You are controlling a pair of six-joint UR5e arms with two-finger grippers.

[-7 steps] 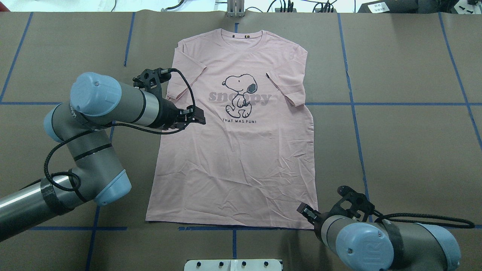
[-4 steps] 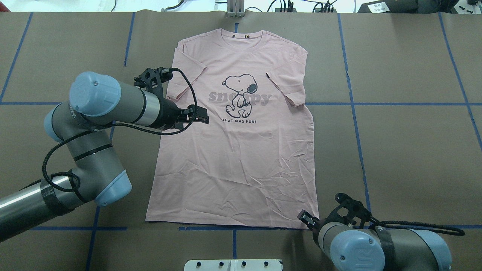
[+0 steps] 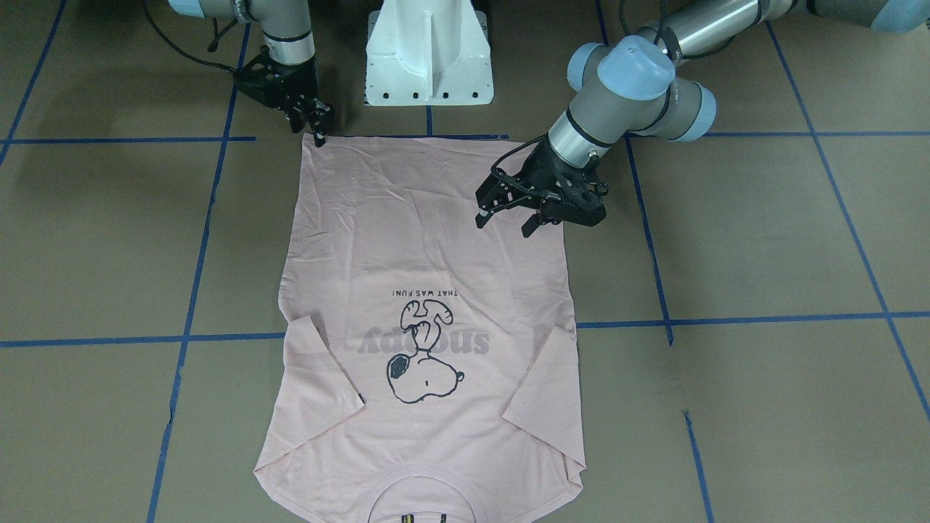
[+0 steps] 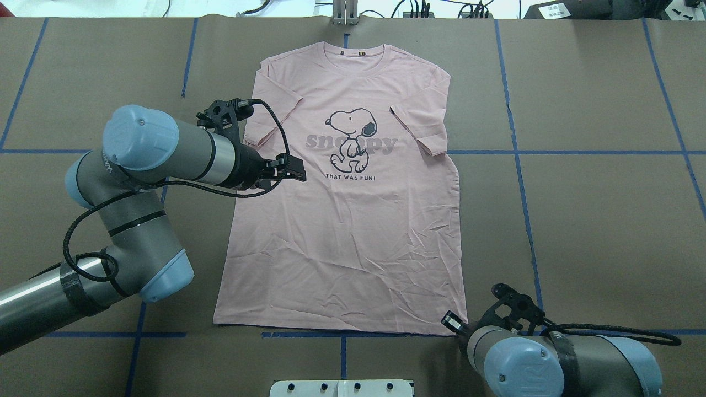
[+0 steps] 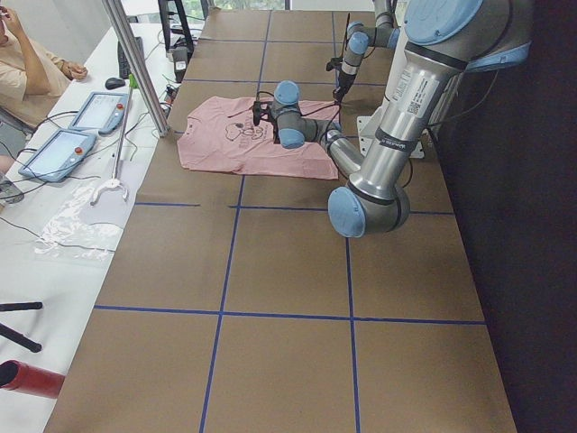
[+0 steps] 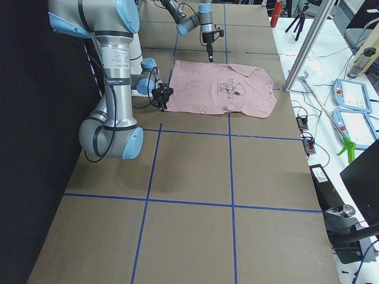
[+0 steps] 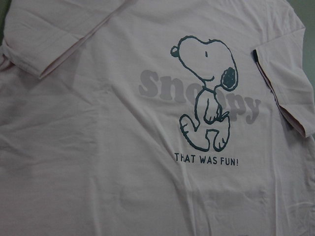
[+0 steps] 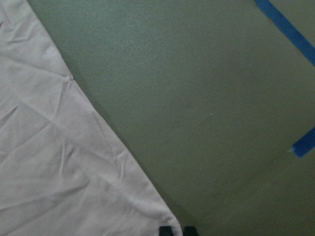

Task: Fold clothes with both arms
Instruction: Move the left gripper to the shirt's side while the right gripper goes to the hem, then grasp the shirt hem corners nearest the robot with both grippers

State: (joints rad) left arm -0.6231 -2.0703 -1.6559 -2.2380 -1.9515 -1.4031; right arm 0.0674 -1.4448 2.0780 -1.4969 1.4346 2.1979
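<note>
Two tools flank the pink Snoopy T-shirt [image 4: 353, 237] lying flat on the desk [image 4: 595, 220], seemingly readying a fold: left tool [image 3: 503, 225] gapes empty above its 9 o'clock edge, right tool [image 3: 320, 131], narrowed, meets the 5 o'clock hem corner [image 8: 162, 216], grip untellable.

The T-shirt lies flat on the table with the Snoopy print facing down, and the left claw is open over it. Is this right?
No. The Snoopy print faces up, as the overhead view shows. The T-shirt does lie flat on the table, and the left claw is open over it.
</note>
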